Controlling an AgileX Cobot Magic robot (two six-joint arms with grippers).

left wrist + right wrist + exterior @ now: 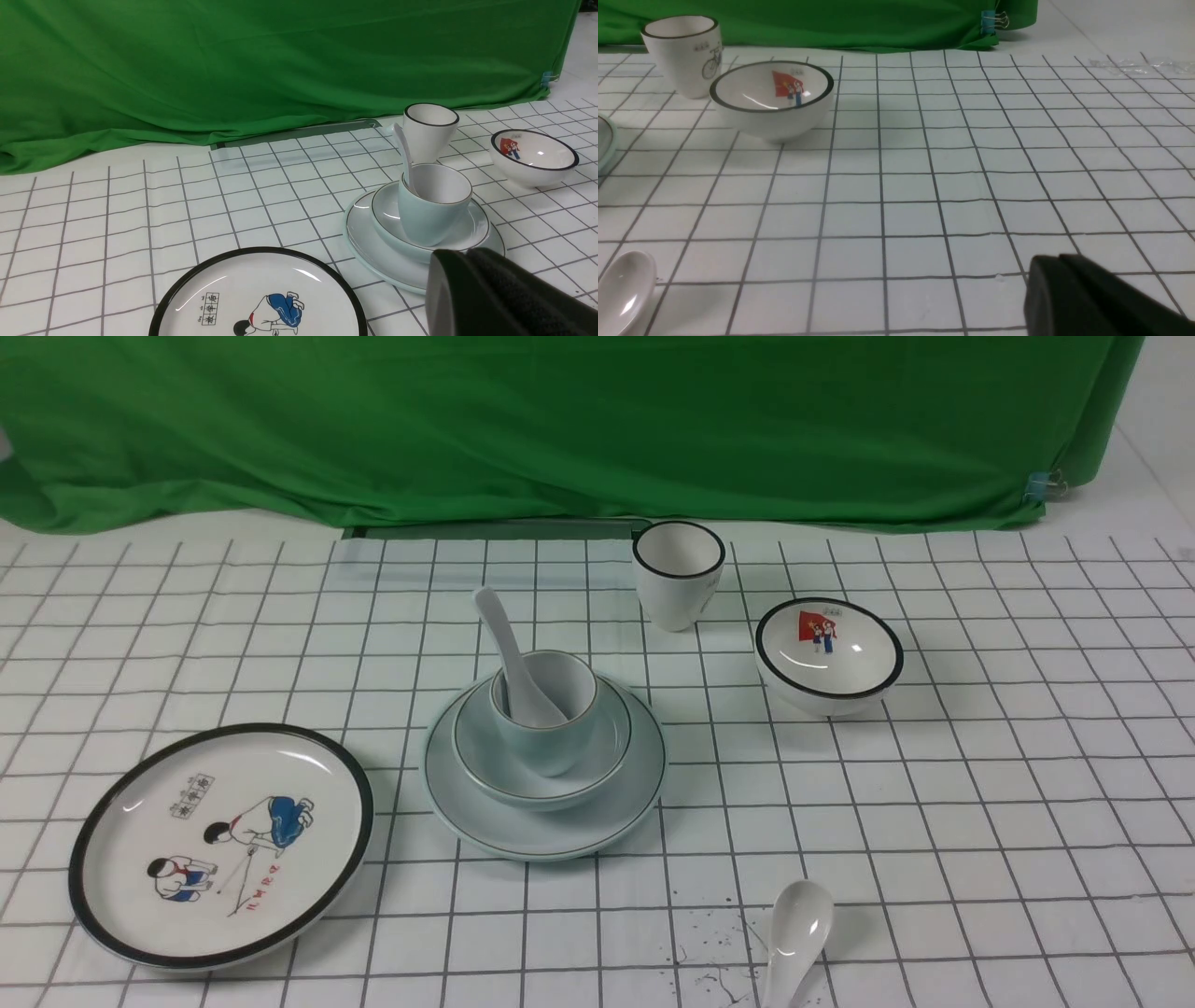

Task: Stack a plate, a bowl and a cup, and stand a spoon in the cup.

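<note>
A: Well, look at that: the plate sits at the middle of the table, the bowl is nested on it, the cup stands in the bowl, and the spoon rests in the cup with its handle leaning up toward the far left.

B: So the stack looks finished to me. And the hands?

A: Neither shows in the front view. Each wrist view catches only a dark edge of its own hand, left hand and right hand, but the fingers of both are pressed together. Nothing is held between them that I can see.

B: What is left, then?

A: Keeping clear, I would say. Any retreat should go up and away, because that leaning handle would tip the cup if brushed.

B: Clutter nearby?

A: The picture plate lies near left, just beside the stack. The black-rimmed cup stands far behind, the picture bowl to the right, and a second spoon lies at the near edge. None touches the stack.
</note>
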